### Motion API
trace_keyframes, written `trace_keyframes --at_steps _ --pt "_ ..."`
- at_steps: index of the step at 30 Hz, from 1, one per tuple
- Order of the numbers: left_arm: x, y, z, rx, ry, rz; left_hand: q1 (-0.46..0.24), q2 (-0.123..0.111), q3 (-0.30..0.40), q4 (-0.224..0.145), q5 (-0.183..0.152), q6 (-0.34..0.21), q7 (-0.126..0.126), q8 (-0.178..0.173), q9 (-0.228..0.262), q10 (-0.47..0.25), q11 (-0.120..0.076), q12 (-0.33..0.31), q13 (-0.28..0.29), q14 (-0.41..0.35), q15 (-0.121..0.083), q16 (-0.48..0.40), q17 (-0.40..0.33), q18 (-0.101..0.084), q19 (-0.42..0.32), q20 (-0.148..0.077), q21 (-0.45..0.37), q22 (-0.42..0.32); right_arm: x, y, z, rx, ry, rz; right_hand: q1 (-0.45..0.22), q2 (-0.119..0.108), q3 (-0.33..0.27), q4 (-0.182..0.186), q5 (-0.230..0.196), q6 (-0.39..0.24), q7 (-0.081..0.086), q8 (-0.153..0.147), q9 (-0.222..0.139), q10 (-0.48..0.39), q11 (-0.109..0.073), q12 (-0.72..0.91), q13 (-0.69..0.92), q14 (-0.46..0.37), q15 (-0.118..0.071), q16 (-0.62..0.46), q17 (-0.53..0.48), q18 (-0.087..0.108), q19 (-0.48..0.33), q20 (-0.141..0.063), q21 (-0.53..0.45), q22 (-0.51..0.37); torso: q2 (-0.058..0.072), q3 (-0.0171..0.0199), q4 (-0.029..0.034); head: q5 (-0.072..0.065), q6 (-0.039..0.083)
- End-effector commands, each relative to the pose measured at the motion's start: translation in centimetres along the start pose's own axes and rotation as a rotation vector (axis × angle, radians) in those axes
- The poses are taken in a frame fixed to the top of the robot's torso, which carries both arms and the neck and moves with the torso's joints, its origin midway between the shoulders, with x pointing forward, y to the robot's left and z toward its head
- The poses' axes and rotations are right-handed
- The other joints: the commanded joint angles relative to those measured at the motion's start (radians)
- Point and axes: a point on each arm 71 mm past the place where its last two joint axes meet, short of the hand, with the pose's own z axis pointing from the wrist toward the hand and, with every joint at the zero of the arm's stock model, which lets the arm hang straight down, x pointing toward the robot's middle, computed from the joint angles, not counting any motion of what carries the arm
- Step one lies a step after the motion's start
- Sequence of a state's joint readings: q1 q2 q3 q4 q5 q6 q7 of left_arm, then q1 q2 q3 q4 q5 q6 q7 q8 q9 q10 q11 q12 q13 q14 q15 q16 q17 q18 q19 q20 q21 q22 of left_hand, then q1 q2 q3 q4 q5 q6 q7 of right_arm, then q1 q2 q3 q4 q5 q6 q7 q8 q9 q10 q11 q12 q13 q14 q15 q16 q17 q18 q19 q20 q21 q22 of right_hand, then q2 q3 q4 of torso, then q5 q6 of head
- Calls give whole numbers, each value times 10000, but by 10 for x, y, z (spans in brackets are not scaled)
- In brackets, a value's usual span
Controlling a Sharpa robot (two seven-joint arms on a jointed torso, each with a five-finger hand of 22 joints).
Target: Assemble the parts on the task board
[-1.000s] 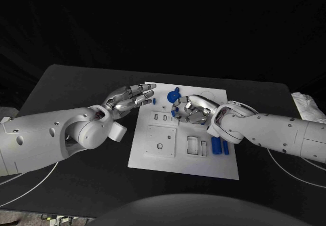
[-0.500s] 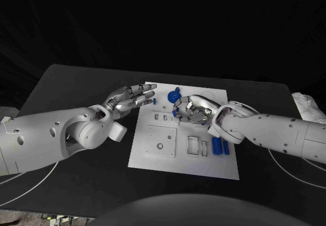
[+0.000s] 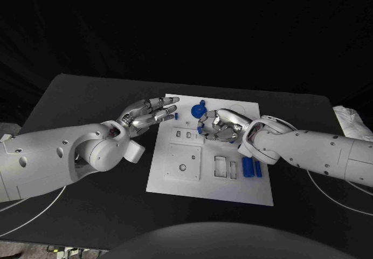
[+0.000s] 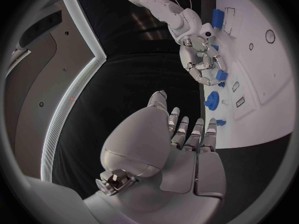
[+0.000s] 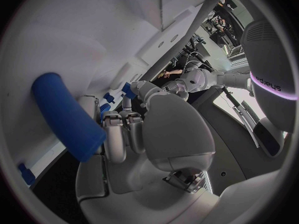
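The right hand [image 3: 218, 127] pinched one blue part [image 3: 200, 129] over the task board [image 3: 186, 183]. The left hand [image 3: 147, 114] hovered, fingers spread. Two blue bars [image 3: 251, 167] lay side by side.

One piece of lettering turns up, and it's in the right wrist view: dark letters on a grey band with a violet glowing edge [image 5: 272, 87], wrapped round a white rounded robot part near the circle's rim. The word curves with the band and seems to read "sharpa", though the first letters are hard to make out. The task board [image 3: 180, 182] carries outlines and slots but no readable writing, and the blue parts [image 3: 251, 167] bear no marks that can be read.
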State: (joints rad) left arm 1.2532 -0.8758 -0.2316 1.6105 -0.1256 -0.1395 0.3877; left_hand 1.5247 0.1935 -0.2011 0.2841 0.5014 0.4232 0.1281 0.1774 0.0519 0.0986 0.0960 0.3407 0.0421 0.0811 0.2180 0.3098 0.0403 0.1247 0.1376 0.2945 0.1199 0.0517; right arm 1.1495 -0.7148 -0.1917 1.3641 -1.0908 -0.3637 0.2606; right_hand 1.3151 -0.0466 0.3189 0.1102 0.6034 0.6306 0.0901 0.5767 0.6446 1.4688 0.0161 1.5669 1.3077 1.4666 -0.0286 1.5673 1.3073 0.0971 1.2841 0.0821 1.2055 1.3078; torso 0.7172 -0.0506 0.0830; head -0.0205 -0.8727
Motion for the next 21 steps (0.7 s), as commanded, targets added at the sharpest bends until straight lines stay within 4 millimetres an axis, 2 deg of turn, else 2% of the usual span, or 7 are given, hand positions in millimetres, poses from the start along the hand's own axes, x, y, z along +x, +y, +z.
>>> trace_keyframes --at_steps 1,21 --pt "3 -1 1 45 239 -13 43 23 46 5 40 33 46 52 13 11 45 39 15 4 45 35 16 -91 91 3 59 14 6 -4 -2 322 485 -65 93 22 17 -61 6 18 -19 -5 1 1020 -40 39 2631 989 -12 -9 2591 -85 -79 7 -66 1449 -3 -3 3 5 1" --pt "3 0 1 36 266 -16 43 23 46 5 40 33 46 52 13 11 45 39 15 4 45 35 16 -91 91 3 59 14 8 -8 -2 830 767 -153 62 31 59 -89 33 -43 80 -80 -80 1020 28 39 2631 849 29 -124 2477 -24 -323 33 -373 1357 4 -1 4 -3 1"
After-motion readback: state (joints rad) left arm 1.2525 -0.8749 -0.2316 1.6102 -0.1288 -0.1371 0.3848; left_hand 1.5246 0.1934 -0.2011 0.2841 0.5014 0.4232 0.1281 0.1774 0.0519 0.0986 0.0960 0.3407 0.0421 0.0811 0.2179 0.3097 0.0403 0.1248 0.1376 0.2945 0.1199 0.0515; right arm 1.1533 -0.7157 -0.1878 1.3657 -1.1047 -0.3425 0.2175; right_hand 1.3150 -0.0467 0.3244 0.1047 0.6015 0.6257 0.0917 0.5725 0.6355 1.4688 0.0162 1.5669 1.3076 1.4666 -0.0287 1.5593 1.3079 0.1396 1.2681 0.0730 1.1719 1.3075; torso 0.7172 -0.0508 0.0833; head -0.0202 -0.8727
